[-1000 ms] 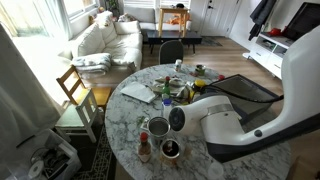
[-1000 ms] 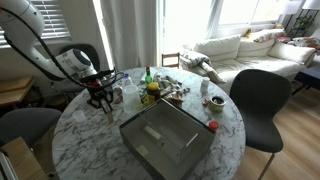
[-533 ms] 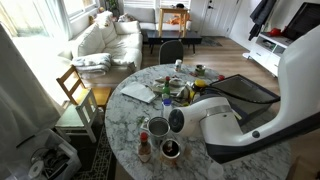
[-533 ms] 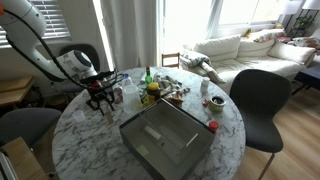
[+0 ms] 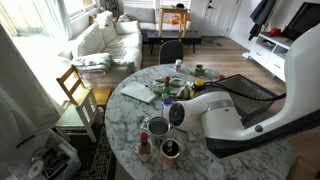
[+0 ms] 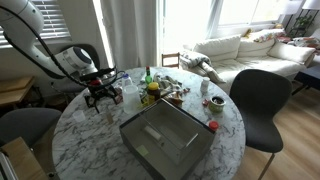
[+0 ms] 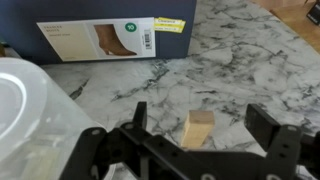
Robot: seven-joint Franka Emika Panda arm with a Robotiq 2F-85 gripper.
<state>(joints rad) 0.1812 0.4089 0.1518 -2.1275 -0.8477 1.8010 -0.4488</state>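
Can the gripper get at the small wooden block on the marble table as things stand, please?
Probably yes: the gripper hangs over the wooden block, which sits free between its open jaws.

Bright daylight from blown-out windows (image 6: pixel 190 25), soft low-resolution views, tool (image 7: pixel 200 125) dark, slightly blurred.

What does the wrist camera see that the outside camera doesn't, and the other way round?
Only the wrist view: a labelled box. Only an exterior view: the sofa, a dark chair and the grey tray. Both: the gripper and the marble table.
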